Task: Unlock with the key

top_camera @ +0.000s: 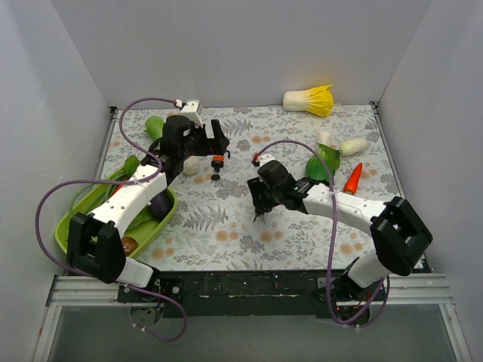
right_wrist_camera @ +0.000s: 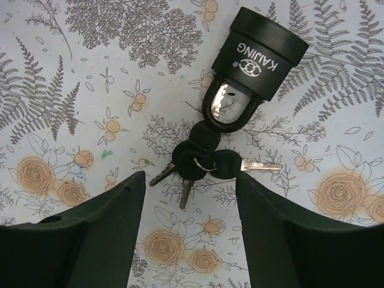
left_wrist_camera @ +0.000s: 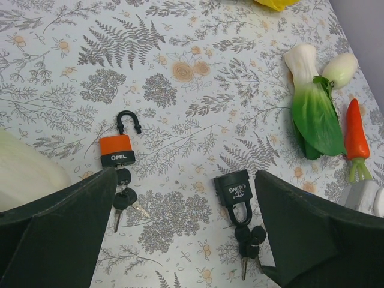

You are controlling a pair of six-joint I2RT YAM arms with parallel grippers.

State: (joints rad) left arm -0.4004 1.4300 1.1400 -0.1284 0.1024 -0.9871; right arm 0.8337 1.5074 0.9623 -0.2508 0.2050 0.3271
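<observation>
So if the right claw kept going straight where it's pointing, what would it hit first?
Most likely the bunch of keys lying on the table, just ahead of the open right gripper; the black padlock they hang from sits beyond. How much gap remains is hard to judge.

Yellow napa cabbage [top_camera: 309, 99] at 1 o'clock, bok choy [top_camera: 323, 162] and carrot [top_camera: 352, 179] at 3, green tray [top_camera: 160, 228] at 8, all on floral cloth [top_camera: 226, 226].
</observation>
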